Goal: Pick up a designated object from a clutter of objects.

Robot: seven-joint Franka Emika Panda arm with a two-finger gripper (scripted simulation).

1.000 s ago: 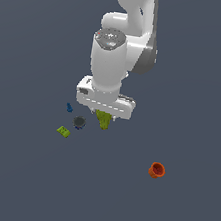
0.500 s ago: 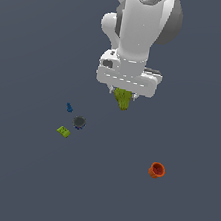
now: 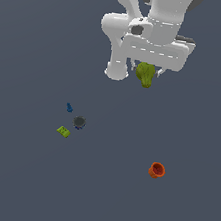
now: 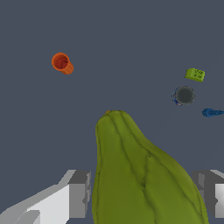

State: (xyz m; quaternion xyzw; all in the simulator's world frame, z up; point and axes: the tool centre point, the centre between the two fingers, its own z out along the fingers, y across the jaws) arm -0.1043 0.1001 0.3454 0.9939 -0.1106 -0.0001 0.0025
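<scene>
The designated object, an olive yellow-green lumpy pear-shaped thing [image 3: 145, 74] [image 4: 140, 175], hangs high above the floor with my gripper [image 3: 148, 68] [image 4: 144, 192] shut on it. Its narrow stub points down. In the wrist view a grey finger [image 4: 78, 192] presses each side of its wide part. The rest of the clutter lies far below: a blue piece [image 3: 69, 107] [image 4: 210, 113], a dark grey round thing [image 3: 79, 122] [image 4: 184, 94], a flat green block [image 3: 63, 132] [image 4: 195, 74] and an orange cup [image 3: 156, 170] [image 4: 62, 63].
The white arm [image 3: 146, 22] fills the top of the exterior view. The three small items sit close together at the exterior view's left; the orange cup lies on its side alone at the right. The floor is plain dark grey.
The gripper has risen steadily with the olive lump held in it, well away from the floor. The blue piece, grey round thing, green block and orange cup stayed where they were.
</scene>
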